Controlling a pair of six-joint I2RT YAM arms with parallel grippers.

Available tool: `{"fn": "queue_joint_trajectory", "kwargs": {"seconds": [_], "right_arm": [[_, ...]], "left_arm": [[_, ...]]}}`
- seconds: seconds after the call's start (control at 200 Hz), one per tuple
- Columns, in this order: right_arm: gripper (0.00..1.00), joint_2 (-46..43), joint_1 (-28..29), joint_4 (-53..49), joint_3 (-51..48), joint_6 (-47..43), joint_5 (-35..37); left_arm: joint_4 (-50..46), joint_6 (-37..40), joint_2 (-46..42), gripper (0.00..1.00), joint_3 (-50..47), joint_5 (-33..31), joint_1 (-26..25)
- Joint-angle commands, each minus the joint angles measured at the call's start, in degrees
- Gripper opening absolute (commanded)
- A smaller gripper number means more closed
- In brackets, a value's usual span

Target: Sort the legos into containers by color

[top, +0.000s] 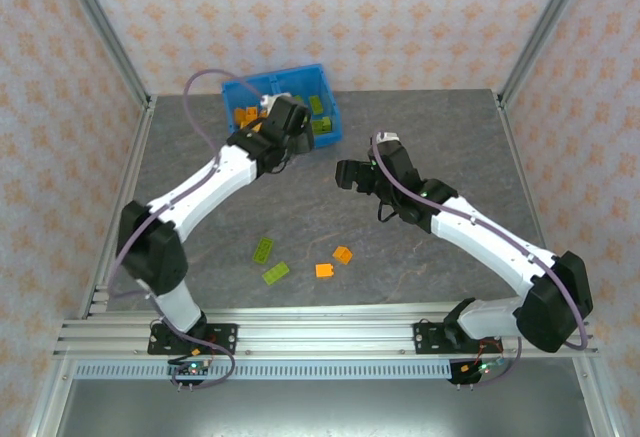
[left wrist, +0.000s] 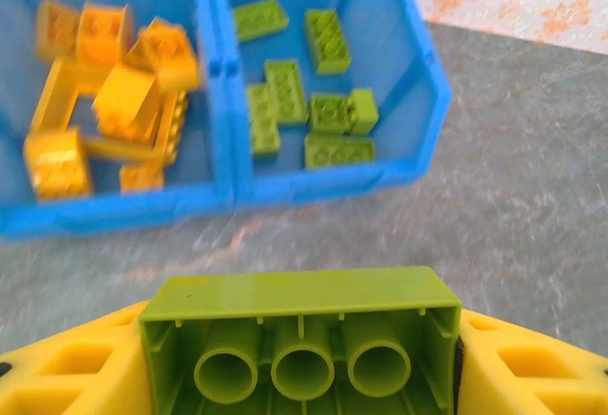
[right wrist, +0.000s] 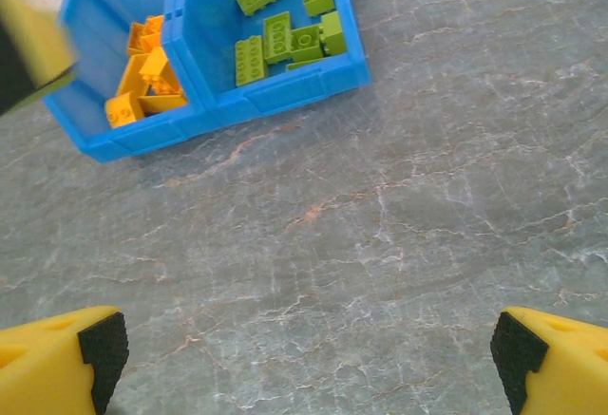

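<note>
A: Over the surface [left wrist: 532, 197], just short of the blue bin [right wrist: 275, 97]. Which compartment?
B: The right compartment [left wrist: 391, 64], with the other greens [left wrist: 285, 92]. Go past the front wall [left wrist: 323, 179] with the left end effector [top: 287, 125] clamped on the lime green brick [left wrist: 299, 339], then open low. Hold the right end effector [right wrist: 304, 363], wide open and empty, away from the path.

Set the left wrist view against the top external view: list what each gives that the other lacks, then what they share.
Left wrist: the hollow underside of the lime green brick clamped in the left tool, with three round tubes visible.
Top external: two loose green bricks and two loose orange bricks lying outside the bin, plus the right tool.
Both: the grey table and the blue bin, with orange bricks in one compartment and green ones in the other.
</note>
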Motion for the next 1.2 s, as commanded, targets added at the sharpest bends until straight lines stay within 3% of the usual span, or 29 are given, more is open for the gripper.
{"fn": "queue_joint_trajectory", "kwargs": {"seconds": [0.0, 0.195, 0.38, 0.626, 0.881, 1.196], "right_arm": [[0.99, -3.5, 0.2, 0.8, -1.1, 0.9, -2.9], [0.99, -5.8, 0.2, 2.0, -2.6, -0.4, -10.5], [0.99, -5.8, 0.2, 1.8, -3.3, 1.1, -10.0], [0.99, -8.7, 0.2, -0.3, -3.3, 1.5, -8.4], [0.99, -9.1, 0.2, -0.1, -3.7, 2.2, -8.3], [0.99, -6.8, 0.2, -0.1, -1.5, 2.1, -8.6]], "left_arm": [[1.5, 7.5, 7.3, 0.48, 8.0, -2.7, 1.5], [1.4, 12.5, 20.6, 0.48, 24.9, -1.7, 3.3], [1.9, 16.8, 32.3, 0.48, 38.1, -1.7, 4.6], [-5.0, 15.2, 47.4, 0.5, 59.5, -1.3, 7.4], [-2.2, 15.2, 47.1, 0.64, 60.8, -0.4, 8.7], [-6.3, 11.8, 37.4, 0.85, 60.4, 3.1, 8.7]]}}
